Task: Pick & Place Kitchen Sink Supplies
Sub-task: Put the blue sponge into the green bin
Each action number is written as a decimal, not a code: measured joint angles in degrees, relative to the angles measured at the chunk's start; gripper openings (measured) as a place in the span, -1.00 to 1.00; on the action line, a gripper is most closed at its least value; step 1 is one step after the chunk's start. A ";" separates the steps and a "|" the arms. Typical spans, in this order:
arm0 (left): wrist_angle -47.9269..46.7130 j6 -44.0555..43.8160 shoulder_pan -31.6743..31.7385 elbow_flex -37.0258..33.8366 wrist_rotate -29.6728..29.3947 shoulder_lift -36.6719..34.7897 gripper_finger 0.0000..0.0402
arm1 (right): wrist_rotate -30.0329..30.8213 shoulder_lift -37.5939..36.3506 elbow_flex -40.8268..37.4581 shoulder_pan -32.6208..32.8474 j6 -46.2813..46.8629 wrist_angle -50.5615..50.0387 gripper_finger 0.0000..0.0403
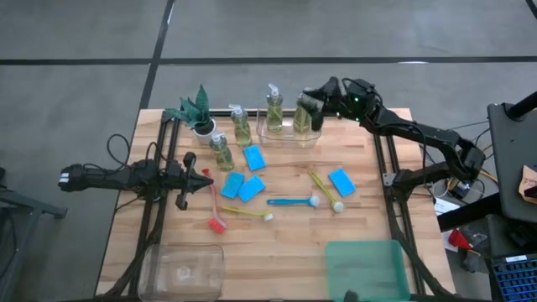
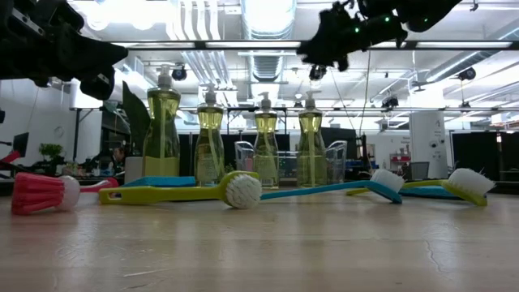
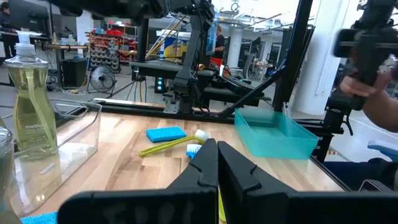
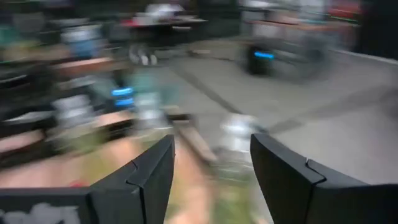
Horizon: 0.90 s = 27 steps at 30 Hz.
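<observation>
Four clear pump bottles of yellow-green soap stand upright near the far edge: two on the table (image 1: 220,153) (image 1: 242,127), two in a clear bin (image 1: 274,109) (image 1: 302,117). Blue sponges (image 1: 254,158) (image 1: 232,184) (image 1: 252,188) (image 1: 341,182) lie flat mid-table. A red brush (image 1: 214,205), a yellow brush (image 1: 247,212), a blue brush (image 1: 294,201) and a yellow-green brush (image 1: 325,191) lie beside them. My right gripper (image 1: 312,101) is open just above the right bottle in the bin; its white pump head (image 4: 239,127) shows between the fingers. My left gripper (image 1: 205,178) is shut, waiting at the table's left.
A small green plant (image 1: 197,109) stands at the far left, by the soap bottles. A clear tub (image 1: 183,268) sits at the near left edge and a teal bin (image 1: 365,264) at the near right. A person's hand (image 3: 373,68) shows beyond the table's right side.
</observation>
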 joint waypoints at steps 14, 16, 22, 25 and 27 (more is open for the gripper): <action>-0.02 -0.01 0.00 0.00 0.00 0.00 -1.00 | -14.15 6.36 -0.04 5.56 -2.11 1.05 -0.03; -0.02 0.00 0.01 0.00 0.00 0.00 -1.00 | -14.14 7.23 -0.07 6.10 -0.83 1.95 -0.03; -0.02 -0.01 0.01 0.00 0.00 0.02 -1.00 | -13.39 7.96 -0.09 6.80 0.25 3.06 -0.03; -0.01 -0.01 0.00 0.00 0.00 0.00 -1.00 | -12.38 7.95 -0.09 6.76 0.79 3.07 -0.03; -0.02 -0.01 0.01 0.00 0.00 0.01 -1.00 | -12.38 7.85 -0.09 6.89 0.67 3.02 -0.04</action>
